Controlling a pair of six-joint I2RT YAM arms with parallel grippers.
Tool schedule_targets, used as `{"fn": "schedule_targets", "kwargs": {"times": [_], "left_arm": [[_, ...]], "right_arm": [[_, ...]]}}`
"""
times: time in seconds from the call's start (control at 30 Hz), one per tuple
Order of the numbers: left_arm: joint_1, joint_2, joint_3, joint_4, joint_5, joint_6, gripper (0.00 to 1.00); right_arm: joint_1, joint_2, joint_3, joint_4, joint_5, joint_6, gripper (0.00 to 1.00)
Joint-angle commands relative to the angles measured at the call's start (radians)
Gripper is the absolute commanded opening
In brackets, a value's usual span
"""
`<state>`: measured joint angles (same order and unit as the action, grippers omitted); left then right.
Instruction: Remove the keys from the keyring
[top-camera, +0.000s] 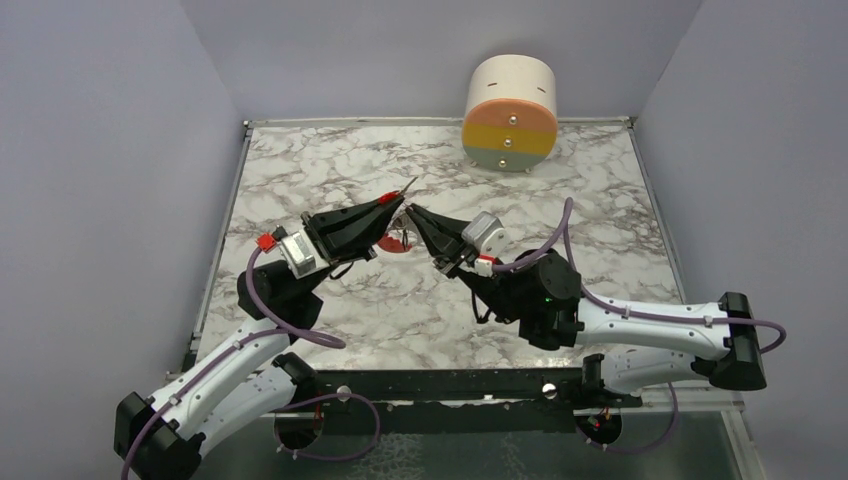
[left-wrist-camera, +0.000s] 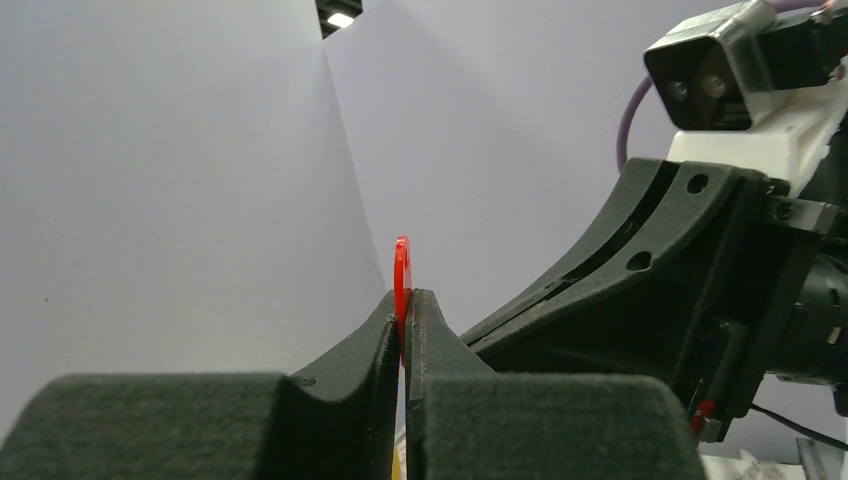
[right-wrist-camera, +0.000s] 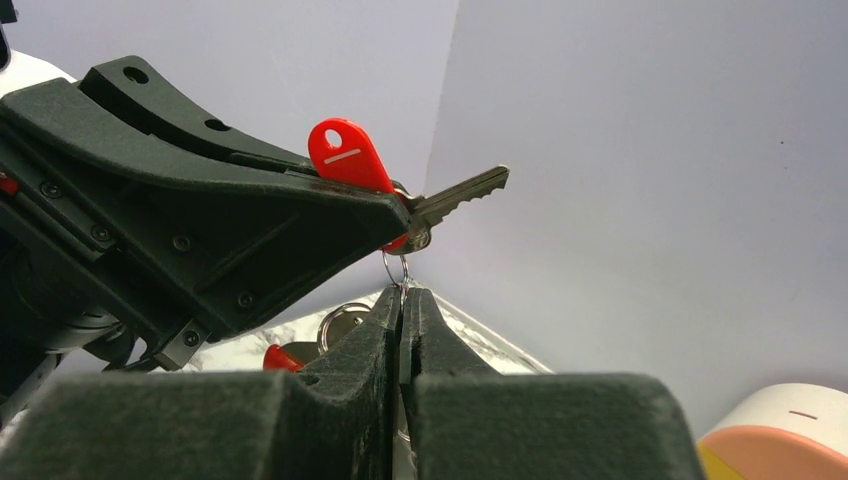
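Observation:
My left gripper (top-camera: 400, 196) is shut on the red-headed key (right-wrist-camera: 345, 155), whose silver blade (right-wrist-camera: 462, 190) sticks out past the fingertips. In the left wrist view the red head (left-wrist-camera: 402, 265) stands edge-on between the closed fingers (left-wrist-camera: 385, 335). Just below, the keyring's thin metal ring (right-wrist-camera: 395, 268) hangs from the key. My right gripper (right-wrist-camera: 403, 292) is shut on that ring, tip to tip with the left one, above the table. The red clip (top-camera: 398, 243) shows beneath both grippers, and a larger silver ring (right-wrist-camera: 343, 322) lies behind my right finger. No dark-headed key is visible.
A round cream container (top-camera: 510, 112) with coloured drawer fronts stands at the back of the marble table (top-camera: 600, 200). Grey walls close in three sides. The right arm's body (left-wrist-camera: 700, 290) fills the right of the left wrist view.

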<state>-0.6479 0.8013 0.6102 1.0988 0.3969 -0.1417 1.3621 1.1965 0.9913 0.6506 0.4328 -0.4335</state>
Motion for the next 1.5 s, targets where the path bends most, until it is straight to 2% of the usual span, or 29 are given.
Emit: {"fn": "schedule_targets", "kwargs": {"times": [0.0, 0.3, 0.53, 0.77, 0.83, 1.03, 1.07, 1.17, 1.2, 1.47], "left_arm": [[0.008, -0.032, 0.006, -0.019, -0.160, 0.087, 0.00], [0.008, -0.016, -0.001, -0.048, -0.210, 0.103, 0.01], [0.008, -0.004, -0.022, -0.053, -0.243, 0.106, 0.11], [0.008, 0.000, -0.039, -0.050, -0.179, 0.030, 0.11], [0.008, -0.005, -0.043, -0.046, -0.164, 0.017, 0.07], [0.008, 0.004, -0.032, -0.043, -0.155, 0.028, 0.06], [0.008, 0.003, -0.031, -0.043, -0.151, 0.028, 0.06], [0.008, -0.004, -0.028, -0.043, -0.143, 0.028, 0.06], [0.008, -0.009, -0.026, -0.043, -0.141, 0.028, 0.06], [0.008, -0.010, -0.010, -0.043, -0.118, 0.016, 0.06]], "right_arm": [[-0.003, -0.047, -0.026, 0.008, 0.007, -0.033, 0.01], [-0.002, -0.095, -0.061, 0.046, -0.022, -0.037, 0.02], [-0.003, -0.126, -0.077, 0.072, -0.048, -0.035, 0.01], [-0.003, -0.110, -0.109, 0.161, -0.052, -0.062, 0.01], [-0.003, -0.095, -0.105, 0.170, -0.039, -0.059, 0.01], [-0.002, -0.025, -0.009, 0.005, -0.013, -0.017, 0.01], [-0.003, -0.010, -0.002, -0.005, -0.010, -0.016, 0.05], [-0.008, 0.030, 0.018, -0.036, 0.023, -0.020, 0.30], [-0.013, 0.035, 0.019, -0.043, 0.032, -0.016, 0.33], [-0.056, -0.014, -0.029, -0.057, 0.032, 0.040, 0.36]]}}
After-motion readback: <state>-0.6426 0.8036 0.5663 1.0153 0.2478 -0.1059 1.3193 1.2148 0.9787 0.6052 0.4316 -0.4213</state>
